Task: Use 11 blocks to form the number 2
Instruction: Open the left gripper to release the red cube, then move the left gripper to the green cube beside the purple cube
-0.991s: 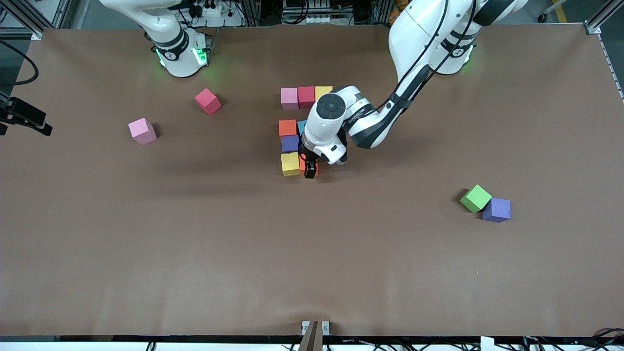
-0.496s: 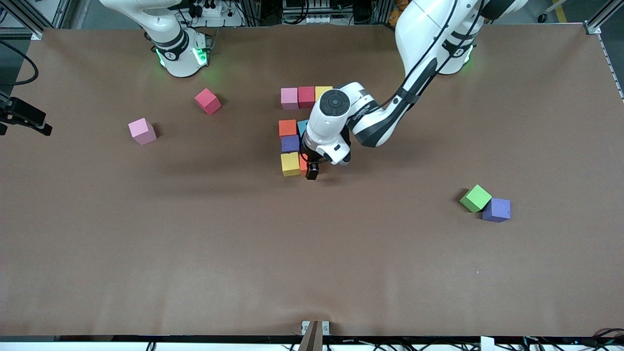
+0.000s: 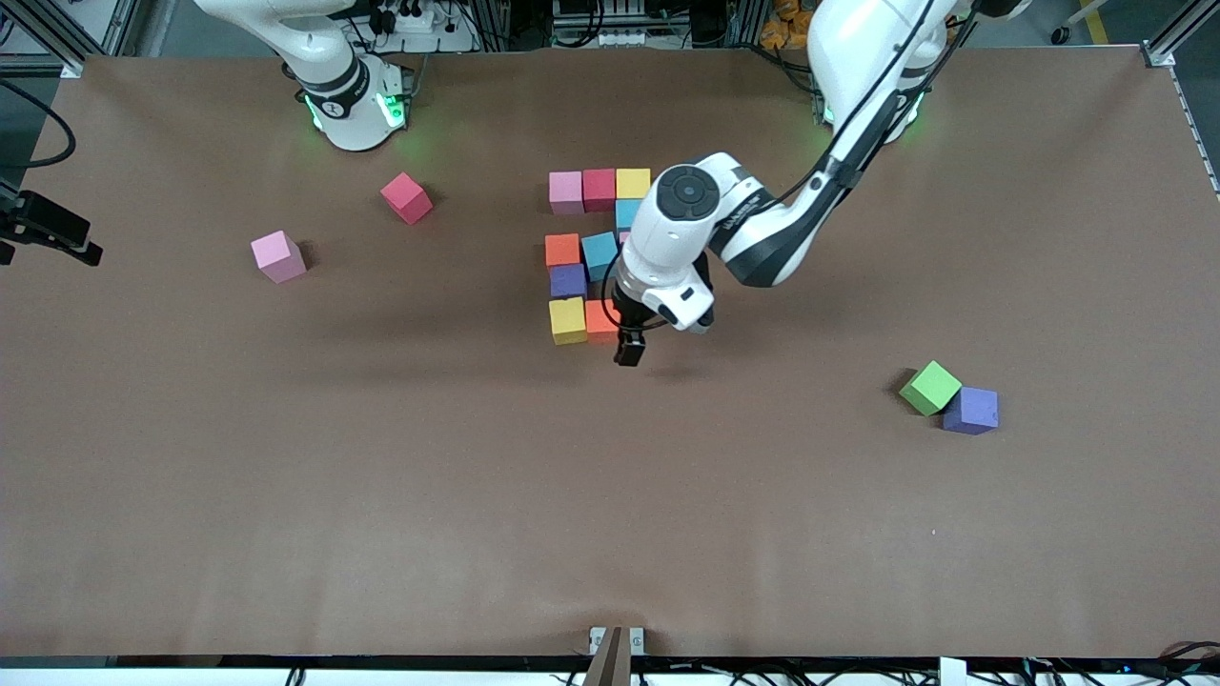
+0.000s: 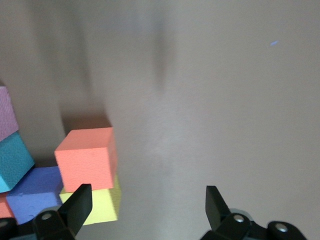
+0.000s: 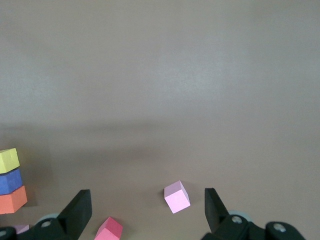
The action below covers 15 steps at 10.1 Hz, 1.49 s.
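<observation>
On a brown paper-covered worktop (image 3: pixel 381 495), a part-built number 2 (image 3: pixel 591 252) of small matte foam cubes sits near the middle, toward the edge where the robots stand. The left gripper (image 3: pixel 630 354), fingers spread and empty, hangs just beside its orange foam cube (image 3: pixel 600 319). The right gripper (image 5: pixel 145 212), also spread and empty, waits above a loose pale pink foam cube (image 3: pixel 278 256) and a crimson foam cube (image 3: pixel 406 197) toward the right arm's end.

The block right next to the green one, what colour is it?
Purple; it touches the green block, clearest in the front view.

Open right hand (image 5: pixel 145 212) over table (image 5: pixel 160 75), pink block (image 5: pixel 177 197) below.
</observation>
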Tool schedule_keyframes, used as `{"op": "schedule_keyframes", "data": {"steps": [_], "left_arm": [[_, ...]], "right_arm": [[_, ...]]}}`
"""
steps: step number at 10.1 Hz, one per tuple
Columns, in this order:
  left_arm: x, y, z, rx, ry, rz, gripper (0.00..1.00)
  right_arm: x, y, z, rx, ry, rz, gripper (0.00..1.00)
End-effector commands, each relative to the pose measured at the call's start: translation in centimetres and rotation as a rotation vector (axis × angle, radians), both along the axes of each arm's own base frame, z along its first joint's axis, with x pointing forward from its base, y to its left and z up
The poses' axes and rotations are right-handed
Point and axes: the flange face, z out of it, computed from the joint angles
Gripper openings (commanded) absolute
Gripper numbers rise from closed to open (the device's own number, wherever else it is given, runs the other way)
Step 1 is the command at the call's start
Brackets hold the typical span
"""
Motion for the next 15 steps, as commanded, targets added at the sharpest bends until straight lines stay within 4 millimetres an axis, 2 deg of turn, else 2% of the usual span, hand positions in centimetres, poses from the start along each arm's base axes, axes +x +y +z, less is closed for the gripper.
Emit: {"op": "schedule_keyframes", "data": {"steps": [1, 4, 8, 9, 10, 12, 15], "left_arm": [[1.5, 3.1, 3.6, 0.041, -0.032, -0.047, 1.0], [3.1, 7.0, 5.6, 0.121, -0.022, -0.156, 1.0], [6.5, 15.2, 8.1, 0.146, 0.026, -0.327, 1.0], [7.5, 18.7, 8.6, 0.165, 0.041, -0.377, 1.0], [7.8, 21.7, 9.3, 0.152, 0.062, -0.454, 1.0], [7.1, 26.8, 9.5, 0.165, 0.074, -0.59, 1.0], [6.1, 35.4, 7.1, 0.169, 0.105, -0.739, 1.0]], "right_arm": [[0.2, -0.1, -0.2, -0.007, 0.002, -0.009, 1.0], [0.2, -0.1, -0.2, -0.007, 0.002, -0.009, 1.0], [0.2, -0.1, -0.2, -0.007, 0.001, -0.009, 1.0], [0.2, -0.1, -0.3, -0.007, 0.004, -0.008, 1.0], [0.2, -0.1, -0.3, -0.007, 0.004, -0.009, 1.0], [0.2, -0.1, -0.3, -0.005, 0.004, -0.009, 1.0], [0.2, -0.1, -0.3, -0.007, 0.005, -0.008, 1.0]]}}
